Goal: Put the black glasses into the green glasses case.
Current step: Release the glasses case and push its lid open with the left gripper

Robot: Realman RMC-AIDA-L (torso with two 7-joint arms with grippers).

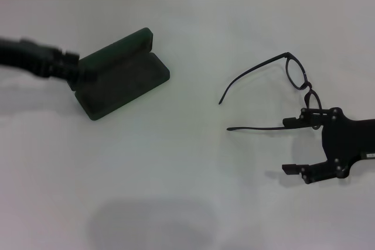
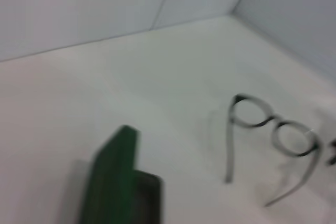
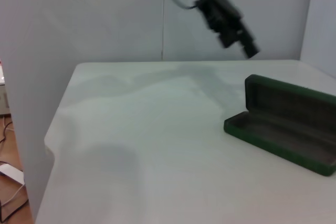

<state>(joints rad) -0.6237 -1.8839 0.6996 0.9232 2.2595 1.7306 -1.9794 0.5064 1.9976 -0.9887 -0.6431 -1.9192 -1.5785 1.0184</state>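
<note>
Currently the black glasses [image 1: 296, 83] lie unfolded on the white tabletop [image 1: 187, 203], toward its right side, with both temple arms stretched out toward the middle of the table and the lenses facing the right edge. The right gripper [image 1: 291, 145] sits low at the right edge, just on the near side of the frames; its two fingers are spread wide apart and hold nothing. One fingertip [image 1: 289, 122] sits right at the nearer temple arm, though whether it touches cannot be told, and the other is clear of the glasses on the near side.

The green glasses case [image 1: 120, 75] rests open on the left half of the tabletop, well apart from the glasses, its lid standing up on the far side and its dark lining showing. The left gripper [image 1: 79, 73] reaches in from the left edge to the case's left end; how far its claw is open cannot be told. From the right wrist view the case [image 3: 286, 124] shows empty.
</note>
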